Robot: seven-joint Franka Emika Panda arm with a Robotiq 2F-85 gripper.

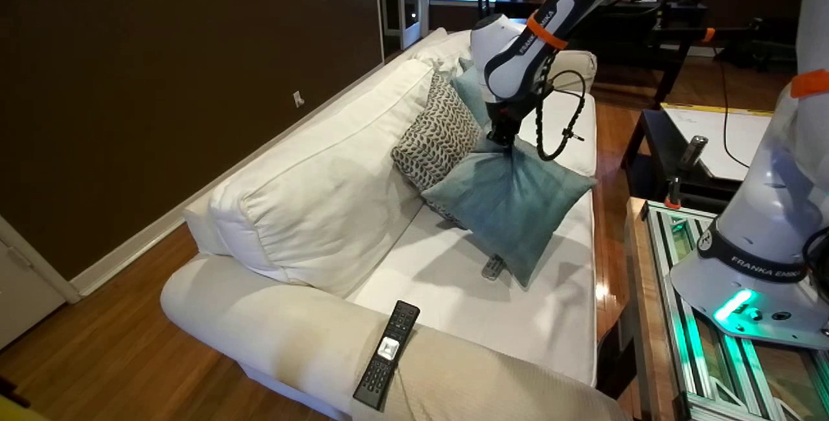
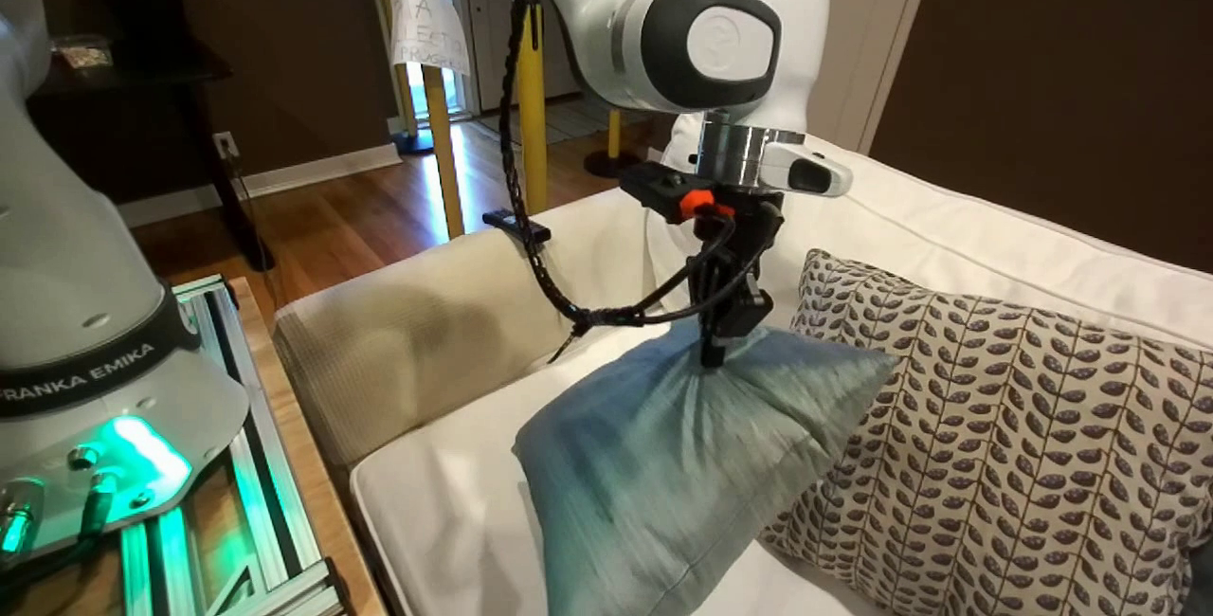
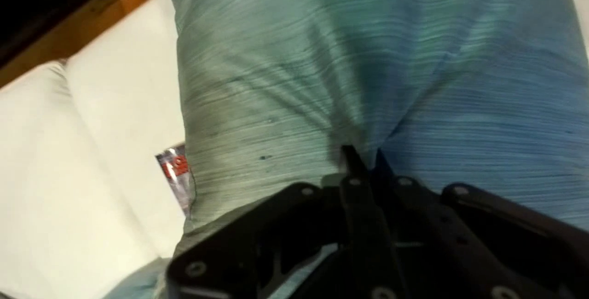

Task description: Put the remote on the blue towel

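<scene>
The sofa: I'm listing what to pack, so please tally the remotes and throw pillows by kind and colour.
Black remote: 1
Grey remote: 1
Teal pillows: 2 that I can make out, the larger-looking pillow pinched by the gripper and a partly hidden pillow
Leaf-patterned pillow: 1
Total: 5

Claw (image 2: 713, 351) pointing down, clamped on a pinch of teal-blue cushion (image 2: 654, 474), creases fanning from the grip; cushion tilted over the seat of the white sofa (image 2: 455, 502), bottom corner near a grey remote. Leaf-patterned cushion (image 2: 1014, 436), partly hidden by it, leans on the backrest (image 2: 948, 227). Black remote (image 2: 500, 220) lies on the sofa arm (image 2: 407, 332). Robot base (image 2: 76, 417) beside sofa, green light (image 2: 147, 450) glowing. Yellow posts (image 2: 534, 114) in background, one bearing a handwritten paper sign (image 2: 428, 28).
</scene>
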